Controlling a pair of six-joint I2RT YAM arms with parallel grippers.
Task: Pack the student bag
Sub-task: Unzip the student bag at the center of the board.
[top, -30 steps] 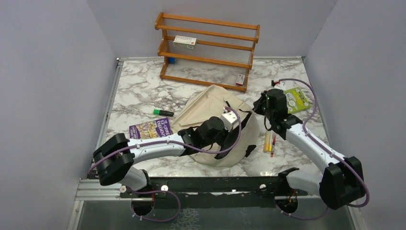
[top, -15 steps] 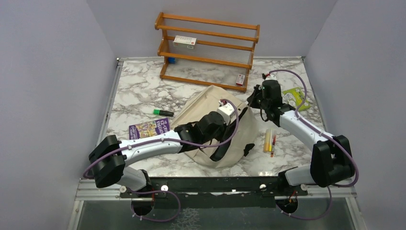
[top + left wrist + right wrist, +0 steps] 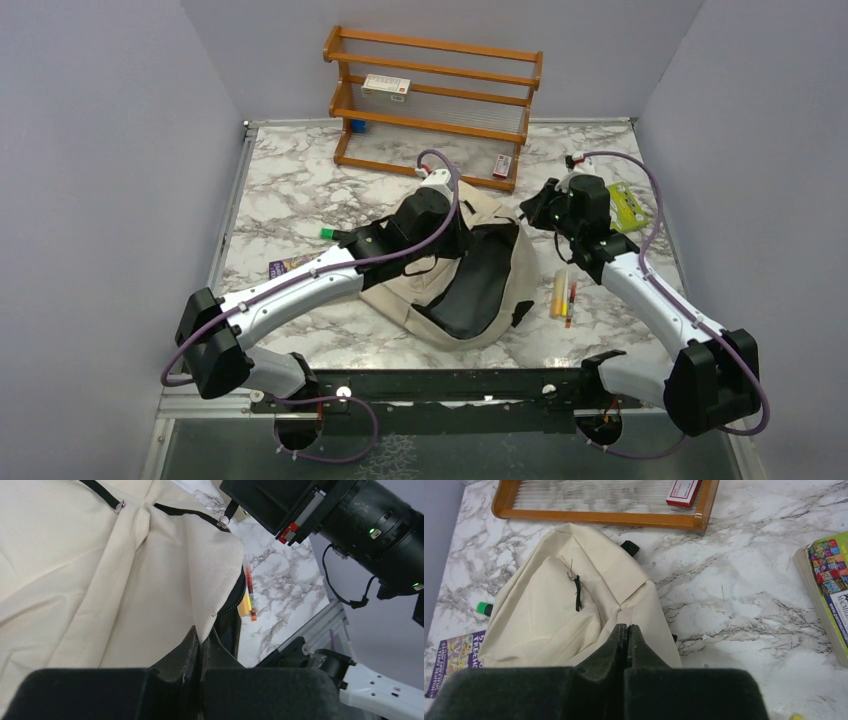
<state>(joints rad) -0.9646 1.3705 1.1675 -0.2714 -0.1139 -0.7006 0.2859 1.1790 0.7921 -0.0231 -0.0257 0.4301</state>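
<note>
The student bag (image 3: 500, 255), a beige fabric backpack, lies mid-table with its mouth pulled wide and the dark lining (image 3: 470, 290) showing. My left gripper (image 3: 466, 234) reaches over the bag from the left. In the left wrist view the left gripper (image 3: 206, 632) is shut on the bag's cream rim (image 3: 215, 580) beside the zipper. My right gripper (image 3: 532, 208) is at the bag's far right edge. The right wrist view shows the right gripper (image 3: 627, 626) shut on a fold of the bag's fabric (image 3: 549, 615).
A yellow highlighter and a red pen (image 3: 563, 296) lie right of the bag. A green book (image 3: 626, 205) is at the far right. A purple booklet (image 3: 284, 267) and a green marker (image 3: 326, 232) lie to the left. A wooden rack (image 3: 435, 105) holding small boxes stands at the back.
My left gripper has swung toward the back of the table with the bag's rim, spreading the mouth so more dark lining shows. My right gripper shifted slightly, still on the far edge.
</note>
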